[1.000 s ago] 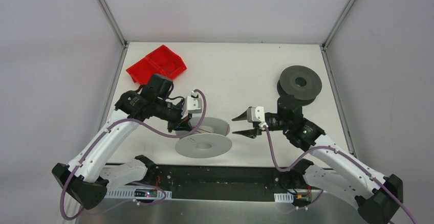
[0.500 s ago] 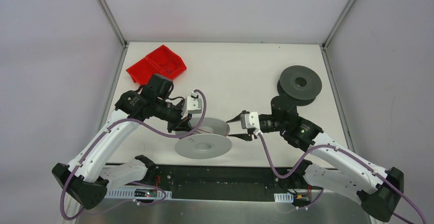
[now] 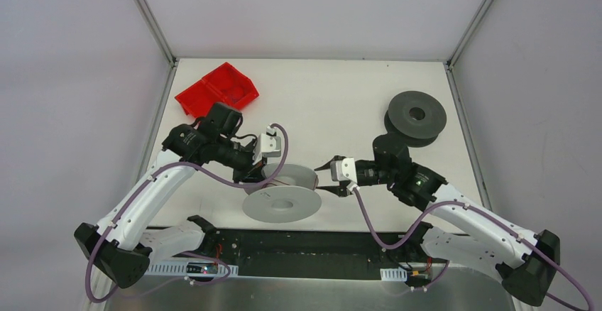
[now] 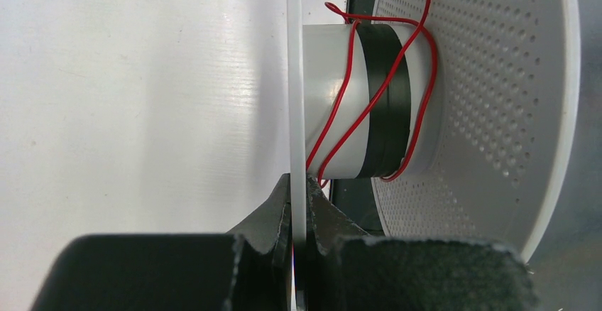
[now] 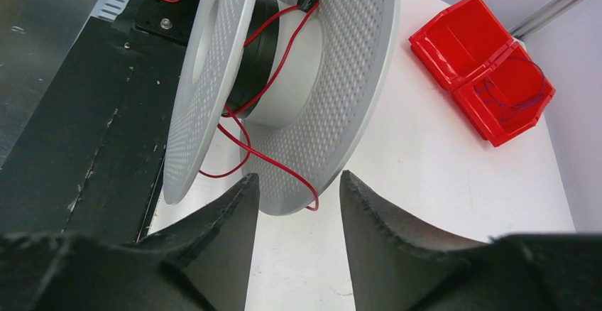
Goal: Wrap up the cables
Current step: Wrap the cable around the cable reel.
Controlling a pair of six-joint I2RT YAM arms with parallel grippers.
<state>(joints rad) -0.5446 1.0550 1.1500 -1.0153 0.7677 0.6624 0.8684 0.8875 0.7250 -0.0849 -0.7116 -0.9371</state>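
A light grey spool (image 3: 282, 202) is tipped on its side at the table's front middle. A thin red cable (image 4: 341, 105) winds loosely round its white hub over a black band. My left gripper (image 4: 299, 183) is shut on the edge of the spool's thin flange (image 4: 297, 77). My right gripper (image 5: 299, 176) is open just right of the spool (image 5: 355, 77). The red cable's loose end (image 5: 284, 169) curls in front of its fingertips, untouched. A thin dark cable (image 5: 522, 87) lies coiled in the red bin (image 5: 483, 62).
A dark grey spool (image 3: 417, 116) stands at the right side of the table behind my right arm. The red bin (image 3: 216, 89) sits at the back left. A black base rail (image 3: 305, 243) runs along the front edge.
My right gripper has moved left, up to the spool's right edge, staying open. My left gripper has kept its hold on the flange.
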